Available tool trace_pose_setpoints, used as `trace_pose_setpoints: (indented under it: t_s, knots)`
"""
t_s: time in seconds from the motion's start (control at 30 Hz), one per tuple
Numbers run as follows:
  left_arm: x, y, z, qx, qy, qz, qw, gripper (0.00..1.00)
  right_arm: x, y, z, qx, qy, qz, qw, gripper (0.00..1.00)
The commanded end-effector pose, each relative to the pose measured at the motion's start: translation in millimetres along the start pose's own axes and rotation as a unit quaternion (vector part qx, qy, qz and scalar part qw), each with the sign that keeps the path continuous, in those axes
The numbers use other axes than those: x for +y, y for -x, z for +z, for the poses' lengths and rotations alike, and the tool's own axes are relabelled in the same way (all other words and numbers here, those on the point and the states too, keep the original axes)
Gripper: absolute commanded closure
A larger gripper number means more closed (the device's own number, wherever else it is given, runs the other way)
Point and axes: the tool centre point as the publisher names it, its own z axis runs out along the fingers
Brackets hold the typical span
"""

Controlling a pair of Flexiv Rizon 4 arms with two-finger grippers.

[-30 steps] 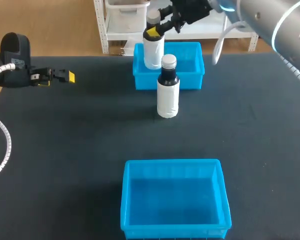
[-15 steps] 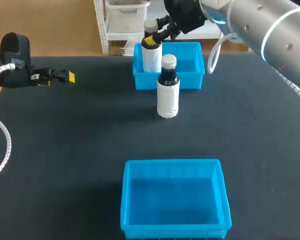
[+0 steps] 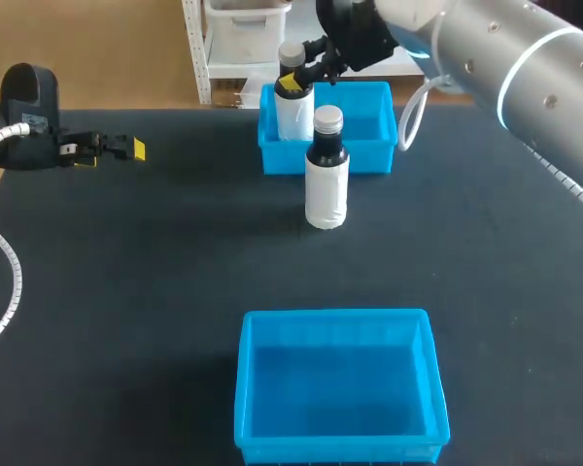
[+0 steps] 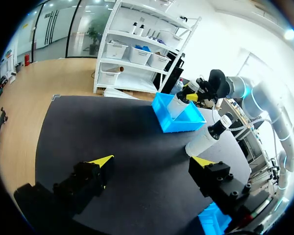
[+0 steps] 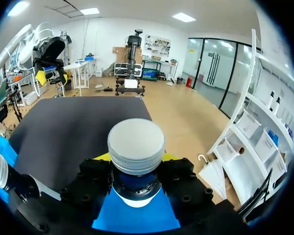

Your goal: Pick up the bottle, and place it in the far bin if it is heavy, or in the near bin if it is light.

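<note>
My right gripper (image 3: 295,80) is shut on the neck of a white bottle with a grey cap (image 3: 292,107), whose lower part is inside the left side of the far blue bin (image 3: 369,131). In the right wrist view the cap (image 5: 136,143) sits between the fingers of the right gripper (image 5: 136,159), with the bin's blue floor (image 5: 137,218) below. A second bottle (image 3: 325,175) with a dark neck stands upright on the table just in front of the far bin. My left gripper (image 3: 126,149) is open at the far left, with nothing in the left gripper (image 4: 152,164).
The near blue bin (image 3: 248,388) stands with nothing in it at the table's front edge. The standing bottle (image 4: 206,138) and the far bin (image 4: 166,120) lie ahead of my left gripper. The table top (image 3: 136,291) is a black mat.
My right gripper has moved slightly left and down, lowering the held bottle deeper into the far bin. The left arm and the standing bottle have not moved.
</note>
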Motion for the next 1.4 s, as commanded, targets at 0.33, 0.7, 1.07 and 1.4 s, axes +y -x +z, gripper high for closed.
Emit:
trace_pose_setpoints:
  t_s: [0.33, 0.7, 1.07, 1.4]
  knots:
    - [0.0, 0.0, 0.0, 0.0, 0.0, 0.0, 1.0, 0.0, -18.1, -2.2, 9.5, 0.007, 0.263, 0.011, 0.965, 0.0]
    - [0.0, 0.0, 0.0, 0.0, 0.0, 0.0, 1.0, 0.0, -21.4, -10.4, -11.6, 0.025, 0.245, 0.026, 0.969, 0.0]
    - [0.0, 0.0, 0.0, 0.0, 0.0, 0.0, 1.0, 0.0, -22.9, -40.0, -76.7, 0.037, 0.188, 0.056, 0.98, 0.0]
    - [0.0, 0.0, 0.0, 0.0, 0.0, 0.0, 1.0, 0.0, 4.4, -75.9, -167.5, 0.049, 0.128, 0.09, 0.987, 0.0]
